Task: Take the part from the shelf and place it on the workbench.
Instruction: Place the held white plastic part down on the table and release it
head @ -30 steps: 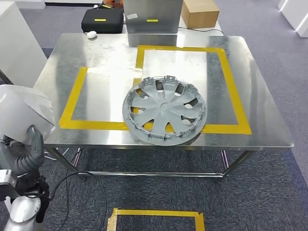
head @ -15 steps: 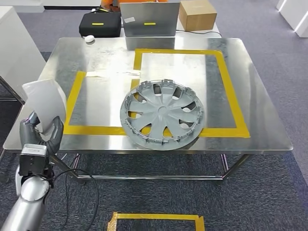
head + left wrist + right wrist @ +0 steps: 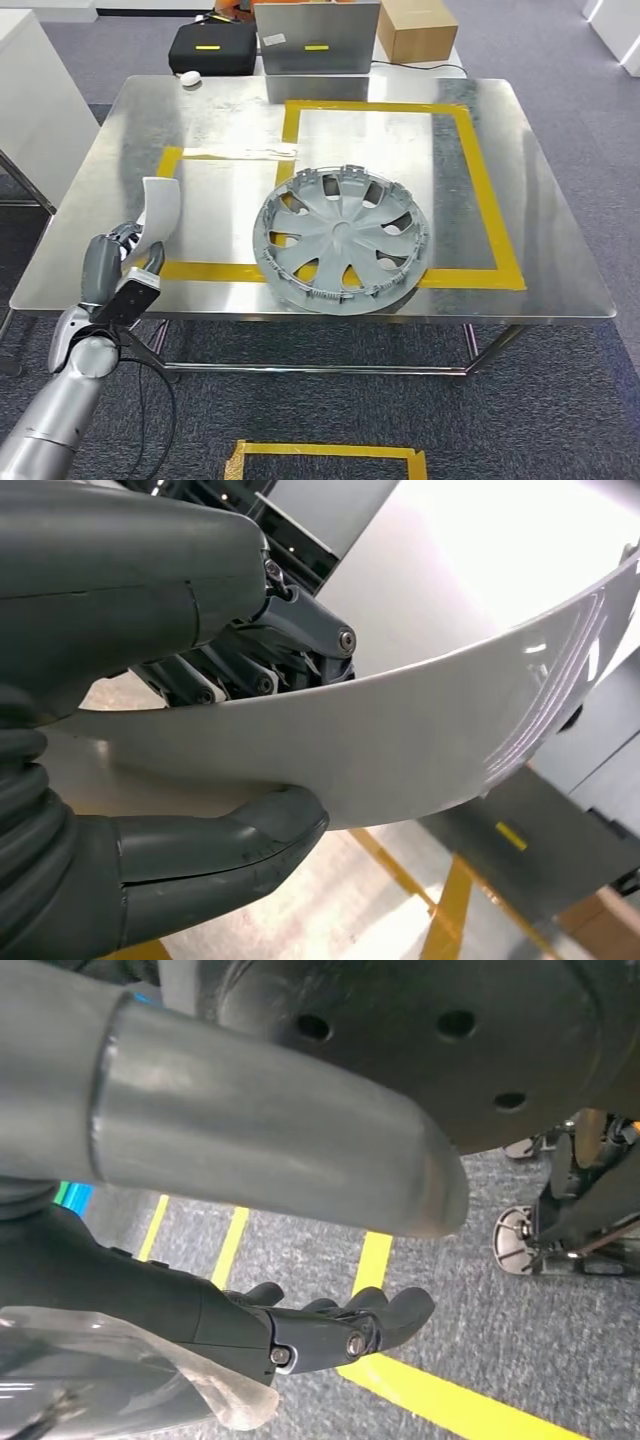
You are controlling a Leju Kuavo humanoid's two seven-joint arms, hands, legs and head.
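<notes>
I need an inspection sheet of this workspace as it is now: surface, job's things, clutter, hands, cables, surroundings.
Surface: steel workbench marked with yellow tape rectangles.
Job's things: curved white part in the left hand, over the workbench's near left edge; grey wheel cover lying across the tape.
Clutter: white mouse at the far left corner.
Hands: left hand grips the white part; right hand hangs over the floor, fingers curled, holding nothing.
Cables: black cable on the carpet under the near left corner.
Surroundings: black case, cardboard box, grey carpet.
</notes>
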